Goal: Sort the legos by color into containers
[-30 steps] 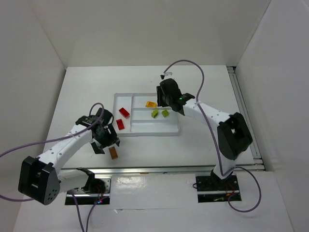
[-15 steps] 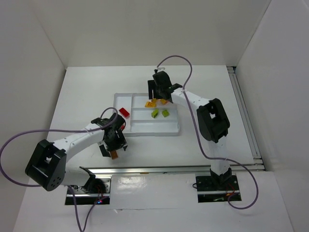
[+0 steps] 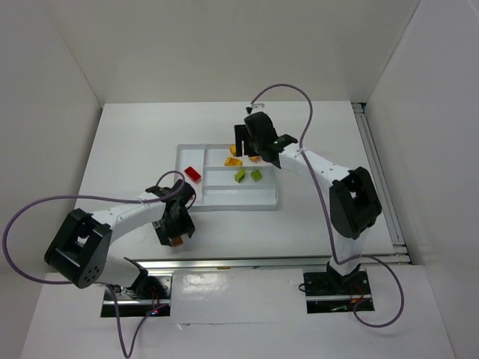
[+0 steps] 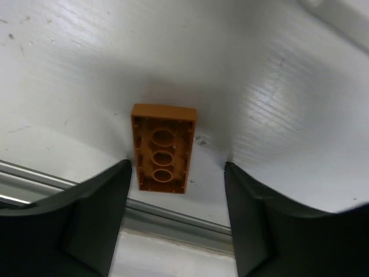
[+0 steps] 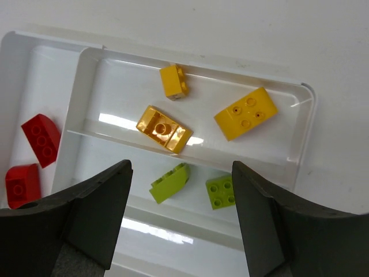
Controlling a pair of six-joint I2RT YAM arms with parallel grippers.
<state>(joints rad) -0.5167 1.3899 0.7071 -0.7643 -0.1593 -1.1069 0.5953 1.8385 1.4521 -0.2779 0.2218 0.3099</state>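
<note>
Left end effector point(image 4: 177, 171), open, straddles the brown brick point(image 4: 163, 147) on the worktop, at 7 o'clock from the tray point(image 3: 232, 197). It should now pinch the brick's width. Right end effector point(image 5: 180, 168) is open and empty.

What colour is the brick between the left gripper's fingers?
The small rectangular brick is orange-brown; left wrist view.

Enclosed on 3 sides by plain white walls point(image 3: 224, 52). Below, a matte white table point(image 3: 127, 142) under soft, even light, shadows faint. Along its near edge, a metal rail point(image 3: 247, 262); down the right side, a second rail point(image 3: 378, 164).
</note>
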